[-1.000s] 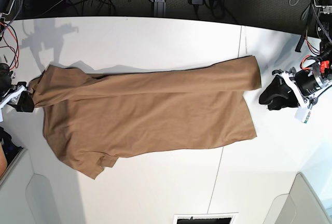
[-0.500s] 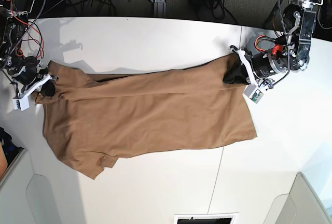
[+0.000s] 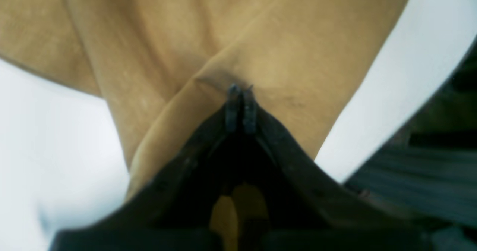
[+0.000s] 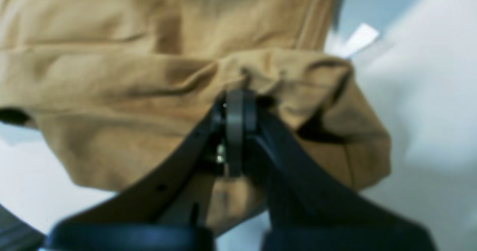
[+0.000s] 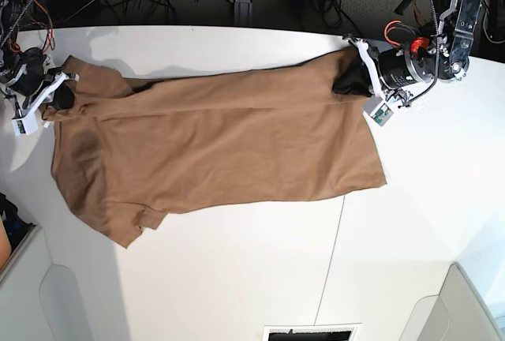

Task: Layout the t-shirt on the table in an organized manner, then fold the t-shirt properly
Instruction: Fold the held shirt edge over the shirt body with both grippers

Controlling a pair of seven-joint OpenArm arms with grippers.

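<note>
1. Left wrist view: we see the left gripper [image 3: 240, 98] with its jaws pinched together on a fold of the t-shirt [image 3: 231, 38]. Tan cloth fills the upper part of the view, with the white table [image 3: 44, 139] on both sides. Everything is blurred, so we cannot tell which hem or corner is pinched.

2. Right wrist view: the right gripper [image 4: 236, 113] is clamped on a bunched edge of the t-shirt [image 4: 123, 72]. A small white tag [image 4: 358, 38] shows just beyond the cloth. The picture is soft, and the gripper body hides the cloth below.

3. Base view: the t-shirt [image 5: 221, 144] lies stretched along the table's [image 5: 237, 278] far edge, the left gripper [image 5: 357, 79] at one end, the right gripper [image 5: 57, 98] at the other. We judge the laying-out step is in hand. The next move calls for pulling the cloth taut and lowering it flat. One sleeve near the table's left edge lies crumpled, and the upper edge looks doubled over.
</note>
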